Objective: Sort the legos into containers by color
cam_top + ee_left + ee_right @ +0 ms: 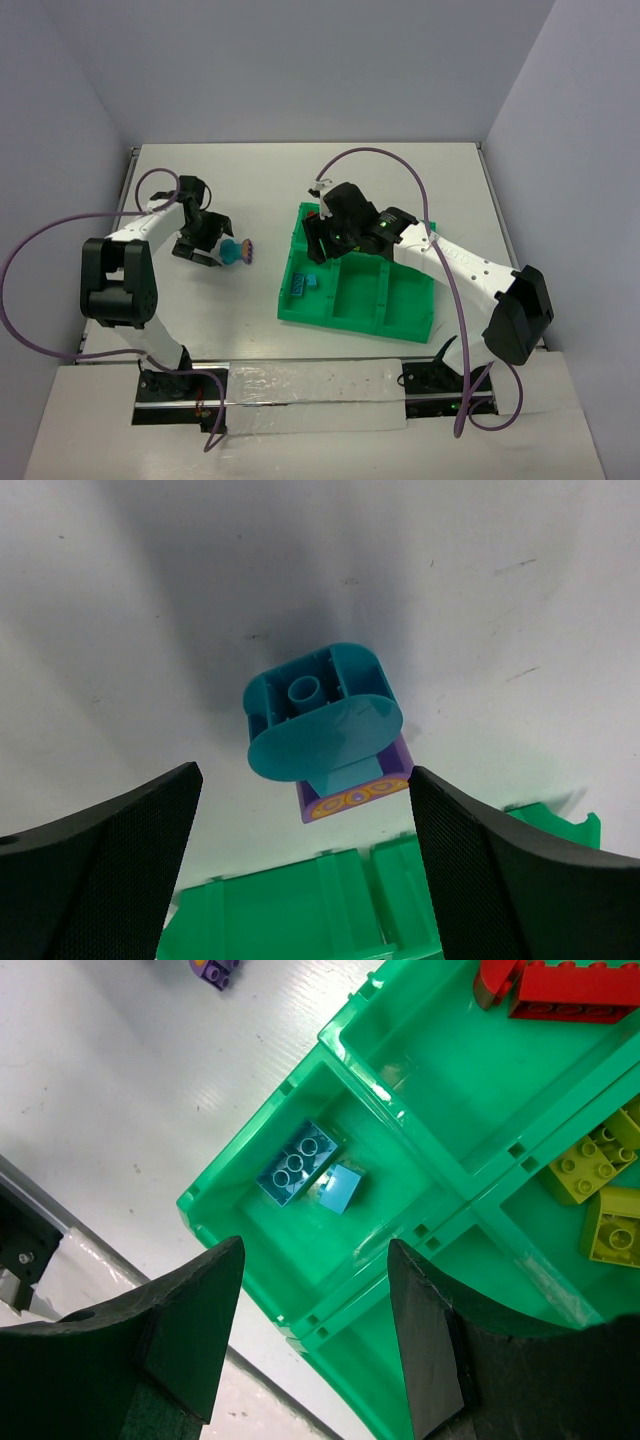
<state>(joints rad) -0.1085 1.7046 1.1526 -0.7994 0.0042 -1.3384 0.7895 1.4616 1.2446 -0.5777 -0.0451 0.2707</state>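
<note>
The left arm (150,222) and right arm (462,262) have white shells with black joint blocks. A purple cable (375,150) runs along each. The left claw (305,865) and right claw (312,1335) have broad black fingers (100,870), with a fine mesh texture on the left pair.

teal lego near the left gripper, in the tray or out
Out: teal lego sits on the white table, outside the green tray.

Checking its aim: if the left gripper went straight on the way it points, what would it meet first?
Most likely the teal rounded plastic brick, with a small purple brick against it, centred between the left gripper's spread fingers on the white table; depth is unclear.
</note>
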